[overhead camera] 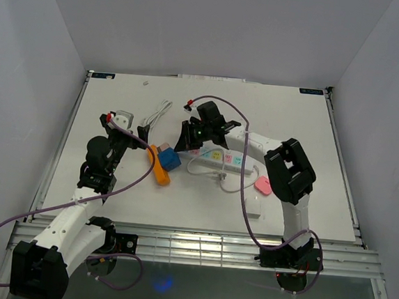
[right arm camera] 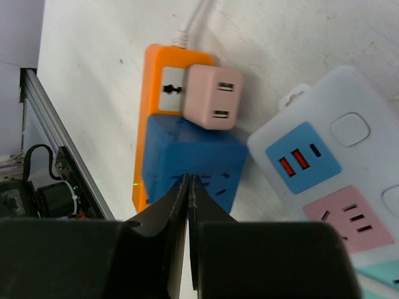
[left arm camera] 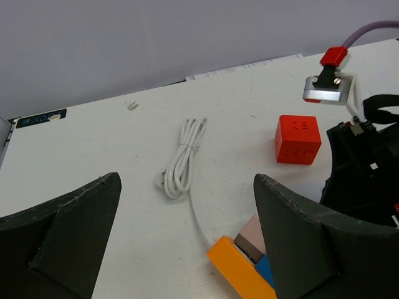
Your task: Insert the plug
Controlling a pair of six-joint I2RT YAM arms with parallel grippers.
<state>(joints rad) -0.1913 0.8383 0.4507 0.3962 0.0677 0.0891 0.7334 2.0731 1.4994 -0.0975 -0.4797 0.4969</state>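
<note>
A blue cube plug (right arm camera: pixel 190 162) sits on the orange power strip (right arm camera: pixel 157 93), next to a small pink adapter (right arm camera: pixel 212 96) plugged into the same strip. My right gripper (right arm camera: pixel 189 178) is shut, with nothing between its jaws, and its tips lie over the blue plug's top face. From above, the right gripper (overhead camera: pixel 183 140) is just right of the blue plug (overhead camera: pixel 170 159) and the orange strip (overhead camera: pixel 158 170). My left gripper (left arm camera: pixel 187 180) stands wide open and empty above the table, left of the orange strip (left arm camera: pixel 240 274).
A white power strip (overhead camera: pixel 216 158) with coloured sockets lies right of the orange one. A coiled white cable (left arm camera: pixel 184 156) runs from the orange strip. A red cube (left arm camera: pixel 298 139) is by the right arm. A pink piece (overhead camera: pixel 263 186) and a white adapter (overhead camera: pixel 254 207) lie nearer the front.
</note>
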